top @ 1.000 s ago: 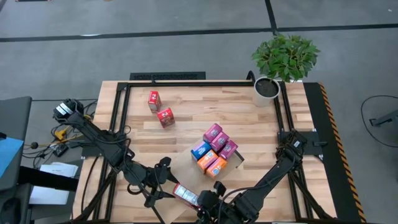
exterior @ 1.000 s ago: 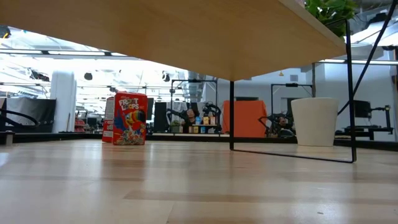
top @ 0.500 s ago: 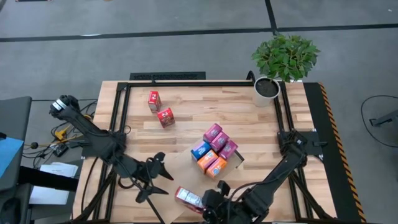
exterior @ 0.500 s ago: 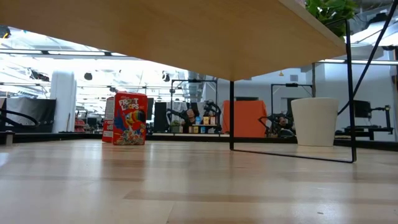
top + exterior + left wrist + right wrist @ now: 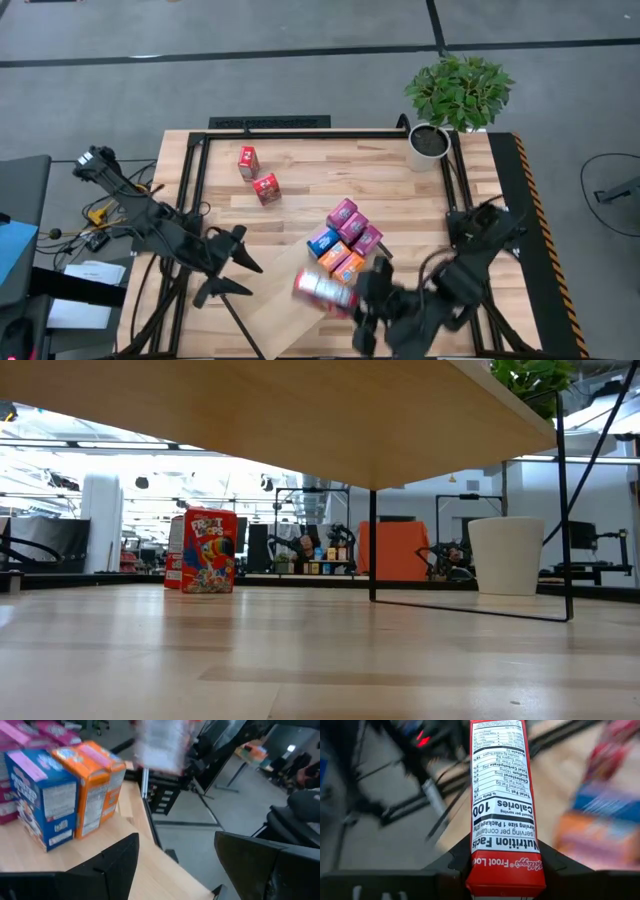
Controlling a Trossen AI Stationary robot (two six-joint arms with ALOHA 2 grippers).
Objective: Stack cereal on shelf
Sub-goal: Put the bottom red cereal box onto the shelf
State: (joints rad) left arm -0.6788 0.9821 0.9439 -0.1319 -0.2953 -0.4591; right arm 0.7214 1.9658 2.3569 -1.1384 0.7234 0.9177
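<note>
Since the earlier frames, the small red cereal box with a white nutrition panel has been carried away from the near table edge and is now held above the pale wood shelf board, just near-left of the cluster of boxes. The box is seen clamped between the fingers of the right gripper, with its narrow side facing the wrist camera. The left gripper has been drawn back toward the left side of the table, and its fingers are spread with nothing between them. On the shelf board a tight cluster of small boxes is found: three magenta-pink boxes at the far end, a blue box and two orange boxes nearer. Two further small red boxes are observed on the planked wooden tabletop toward the far left, well apart from the cluster; one of them is recorded upright in the low view. A white pot containing a green leafy plant is located at the far right corner of the table.
</note>
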